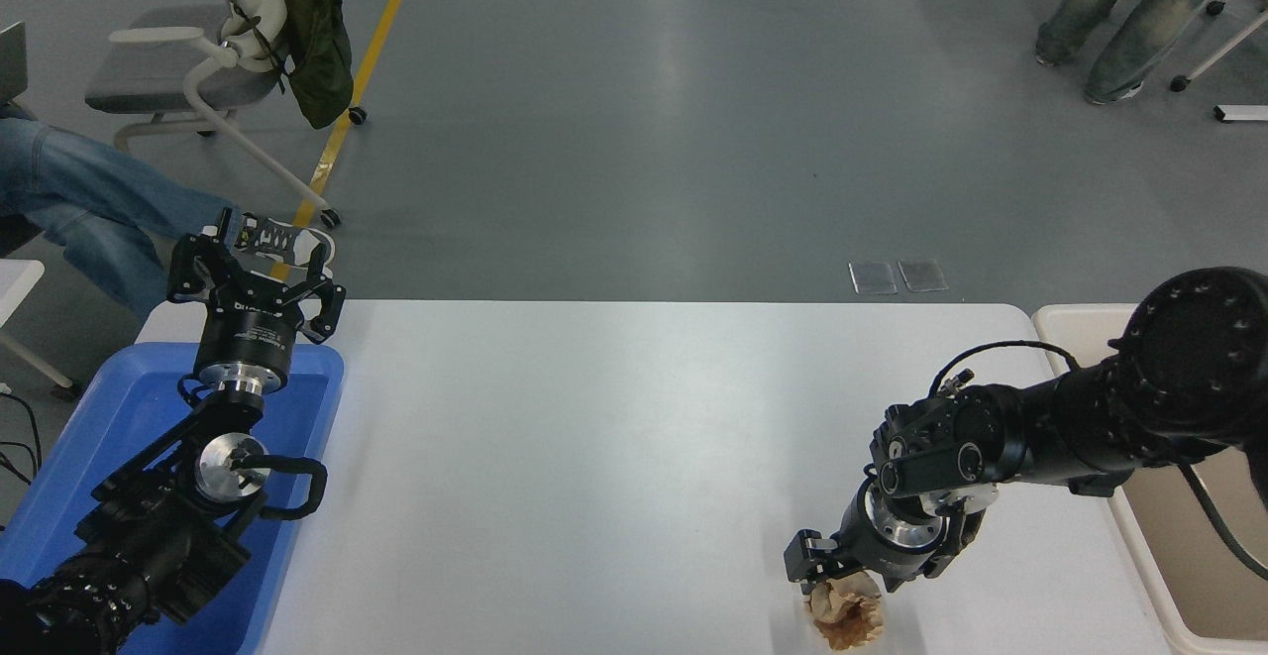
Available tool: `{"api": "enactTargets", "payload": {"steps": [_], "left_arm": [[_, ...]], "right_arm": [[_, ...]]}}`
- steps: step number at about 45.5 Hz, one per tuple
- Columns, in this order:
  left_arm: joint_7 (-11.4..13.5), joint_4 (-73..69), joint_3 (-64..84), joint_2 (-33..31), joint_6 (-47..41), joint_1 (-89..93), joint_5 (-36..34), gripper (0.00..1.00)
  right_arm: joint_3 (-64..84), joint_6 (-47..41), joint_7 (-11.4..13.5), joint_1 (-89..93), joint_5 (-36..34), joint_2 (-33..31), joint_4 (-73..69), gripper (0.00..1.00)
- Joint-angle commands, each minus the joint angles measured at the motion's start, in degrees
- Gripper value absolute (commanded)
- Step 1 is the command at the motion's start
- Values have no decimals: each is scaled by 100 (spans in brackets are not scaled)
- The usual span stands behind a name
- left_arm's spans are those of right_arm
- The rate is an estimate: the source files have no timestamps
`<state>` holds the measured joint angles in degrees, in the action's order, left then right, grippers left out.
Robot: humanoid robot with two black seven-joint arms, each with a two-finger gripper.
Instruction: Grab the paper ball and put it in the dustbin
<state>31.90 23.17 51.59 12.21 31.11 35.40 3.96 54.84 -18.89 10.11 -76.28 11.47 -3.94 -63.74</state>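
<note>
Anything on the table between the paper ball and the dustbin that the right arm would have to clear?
No. In the head view, only bare white table lies between the paper ball and the dustbin; the right arm's own links hang above that stretch.

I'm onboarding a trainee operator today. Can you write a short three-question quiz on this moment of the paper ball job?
1. True or false: the paper ball lies inside the dustbin.
2. Which gripper is right over the ball? A) left gripper B) right gripper
3. What does the left arm hover above?

Key: 1 false, it sits on the white table. 2 B. 3 The blue tray.
</note>
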Motion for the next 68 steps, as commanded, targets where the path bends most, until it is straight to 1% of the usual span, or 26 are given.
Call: {"api": "enactTargets", "payload": {"steps": [1, 5, 9, 10, 23, 35, 38, 48, 53, 61, 68], "left_arm": [[0, 3, 0, 0, 0, -7, 8, 99], [0, -6, 0, 0, 0, 1, -1, 99], [0, 3, 0, 0, 0, 2, 8, 99], [0, -5, 0, 0, 0, 2, -1, 99], [0, 3, 0, 0, 0, 2, -1, 99], [0, 3, 0, 0, 0, 1, -1, 99], [0, 3, 0, 0, 0, 2, -1, 99], [0, 3, 0, 0, 0, 2, -1, 99], [0, -5, 0, 0, 0, 2, -1, 99], [0, -5, 0, 0, 0, 2, -1, 99], [0, -5, 0, 0, 0, 2, -1, 99]], "right_arm": [[97, 34, 0, 51, -5, 25, 11, 51], [150, 26, 0, 51, -22, 25, 11, 24], [159, -1, 0, 34, -49, -1, 11, 2], [159, -10, 0, 34, -92, -10, 2, 0], [431, -45, 0, -168, -690, -63, 2, 0], [466, -53, -17, -291, -734, -133, -60, 0], [492, -115, -44, -493, -734, -273, -182, 0], [528, -1177, -61, -1696, -734, -897, -797, 0], [642, -1810, -61, -2460, -769, -1020, -1087, 0], [984, -2611, -61, -3893, -1261, -1170, -1518, 0], [1116, -2611, -61, -4922, -1314, -1442, -1642, 0]]}}
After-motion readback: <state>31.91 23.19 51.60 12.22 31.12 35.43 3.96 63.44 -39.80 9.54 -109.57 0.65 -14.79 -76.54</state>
